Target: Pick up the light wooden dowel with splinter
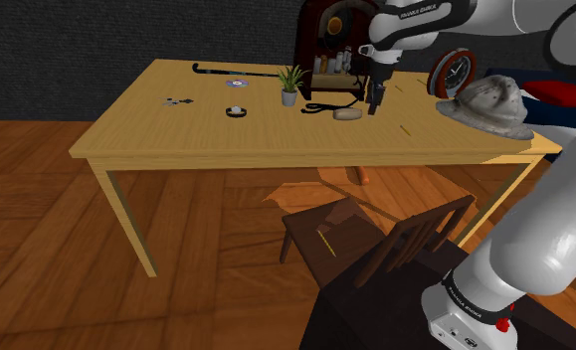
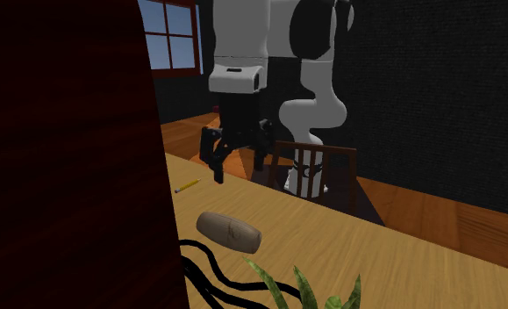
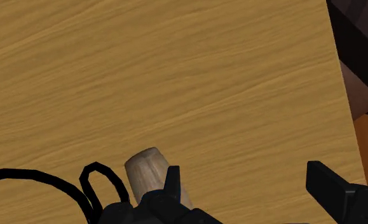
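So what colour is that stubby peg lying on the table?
The peg is pale tan-beige with faint darker marks, clearest in the second exterior view.

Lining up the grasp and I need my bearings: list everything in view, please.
table: one, light wood, carrying the items
dowel: one, pale beige, on the table beside the cable
cable: one, black, looped on the table
potted plant: one, green, mid-table
hat: one, grey, table end nearest the stand
clock: one, red-rimmed, behind the hat
chair: one, dark brown, floor beneath the table
arm: one, white, over the table
end effector: one, black, open, beside the dowel
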Available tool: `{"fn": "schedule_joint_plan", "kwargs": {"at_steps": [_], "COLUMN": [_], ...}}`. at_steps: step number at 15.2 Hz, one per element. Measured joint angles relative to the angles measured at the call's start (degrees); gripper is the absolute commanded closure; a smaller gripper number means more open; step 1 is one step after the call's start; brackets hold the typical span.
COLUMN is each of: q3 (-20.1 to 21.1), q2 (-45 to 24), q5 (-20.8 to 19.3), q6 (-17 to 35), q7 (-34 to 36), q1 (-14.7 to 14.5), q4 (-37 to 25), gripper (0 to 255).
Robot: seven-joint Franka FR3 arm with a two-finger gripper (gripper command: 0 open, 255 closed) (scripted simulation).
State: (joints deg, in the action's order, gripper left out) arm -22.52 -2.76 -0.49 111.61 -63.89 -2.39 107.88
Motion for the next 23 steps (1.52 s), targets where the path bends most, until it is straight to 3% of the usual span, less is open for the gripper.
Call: {"fn": "schedule_joint_plan", "kwargs": {"at_steps": [7, 14, 15, 23], "q3": [0.9, 1.3, 1.3, 1.3], "q2": [-13.4, -15.9, -15.9, -15.9], "q5": [4.7, 5.7, 5.8, 5.8], "q6": [0.7, 5.1, 5.4, 5.6], "q7": [-12.3, -13.5, -13.5, -13.5], "q1": [2.2, 2.7, 2.6, 2.6], "q4": [-13.9, -12.0, -11.7, -11.7], "gripper": [0, 0, 255, 255]}}
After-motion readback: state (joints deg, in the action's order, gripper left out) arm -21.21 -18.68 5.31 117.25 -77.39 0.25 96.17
